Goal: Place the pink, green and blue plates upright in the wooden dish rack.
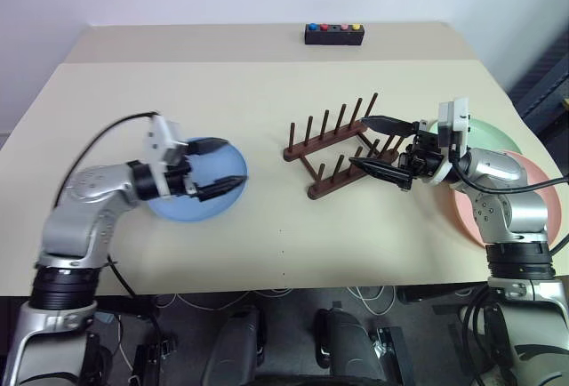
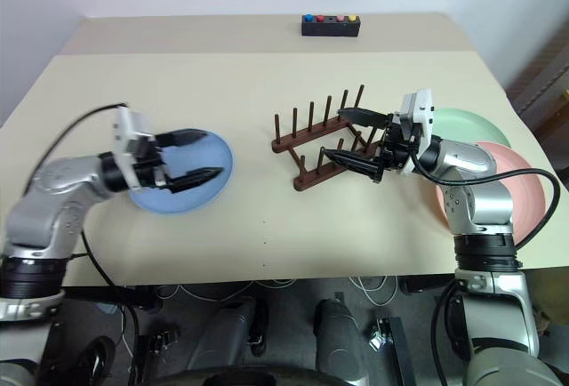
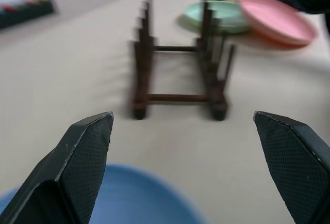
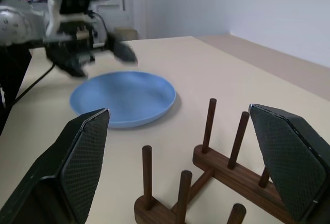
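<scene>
I hover my spread left gripper [image 1: 216, 170] over the round light-blue plate [image 1: 182, 208], left of the empty dark-brown wooden dish rack [image 1: 336, 149]; my right gripper [image 1: 377, 146], spread, waits beside the rack.

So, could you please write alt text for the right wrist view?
Open right gripper hovers above the empty wooden dish rack. Beyond it, the blue plate lies flat on the table, with the left gripper over its far edge.
</scene>
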Robot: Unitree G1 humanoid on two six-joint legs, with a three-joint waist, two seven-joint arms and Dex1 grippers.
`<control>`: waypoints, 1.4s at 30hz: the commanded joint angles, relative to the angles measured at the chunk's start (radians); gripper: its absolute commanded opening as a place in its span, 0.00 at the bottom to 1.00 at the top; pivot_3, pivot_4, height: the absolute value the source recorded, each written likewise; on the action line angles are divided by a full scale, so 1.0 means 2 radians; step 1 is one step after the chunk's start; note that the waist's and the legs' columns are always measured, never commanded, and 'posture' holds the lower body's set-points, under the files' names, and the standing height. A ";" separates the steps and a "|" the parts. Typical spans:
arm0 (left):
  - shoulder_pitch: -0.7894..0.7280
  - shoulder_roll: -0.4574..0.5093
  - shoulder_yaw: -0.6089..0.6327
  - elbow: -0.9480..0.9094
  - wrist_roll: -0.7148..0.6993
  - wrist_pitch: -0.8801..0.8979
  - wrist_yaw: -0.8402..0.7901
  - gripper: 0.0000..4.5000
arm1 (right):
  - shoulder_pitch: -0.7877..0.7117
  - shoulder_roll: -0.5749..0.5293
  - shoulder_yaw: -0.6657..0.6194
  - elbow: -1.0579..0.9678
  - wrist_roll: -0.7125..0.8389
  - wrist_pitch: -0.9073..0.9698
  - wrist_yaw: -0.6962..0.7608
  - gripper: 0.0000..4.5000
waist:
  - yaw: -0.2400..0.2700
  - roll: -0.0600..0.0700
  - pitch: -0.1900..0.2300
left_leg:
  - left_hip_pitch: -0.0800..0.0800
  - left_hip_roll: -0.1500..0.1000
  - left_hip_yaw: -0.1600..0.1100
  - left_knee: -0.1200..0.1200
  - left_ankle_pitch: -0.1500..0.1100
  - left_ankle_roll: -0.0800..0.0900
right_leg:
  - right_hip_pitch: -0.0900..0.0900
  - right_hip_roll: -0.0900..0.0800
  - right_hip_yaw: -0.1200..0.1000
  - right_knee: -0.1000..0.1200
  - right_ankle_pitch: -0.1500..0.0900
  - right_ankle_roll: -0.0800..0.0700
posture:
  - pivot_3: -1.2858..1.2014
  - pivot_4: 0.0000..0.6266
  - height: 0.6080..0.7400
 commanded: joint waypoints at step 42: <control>-0.110 -0.236 -0.206 0.056 0.187 0.206 0.208 0.60 | 0.086 -0.063 -0.073 -0.081 0.043 0.016 -0.012 1.00 | 0.008 0.000 0.000 | 0.000 0.000 0.000 0.002 -0.001 0.001 | 0.001 0.000 0.000 0.000 0.000 0.001 | 0.52 0.24 0.96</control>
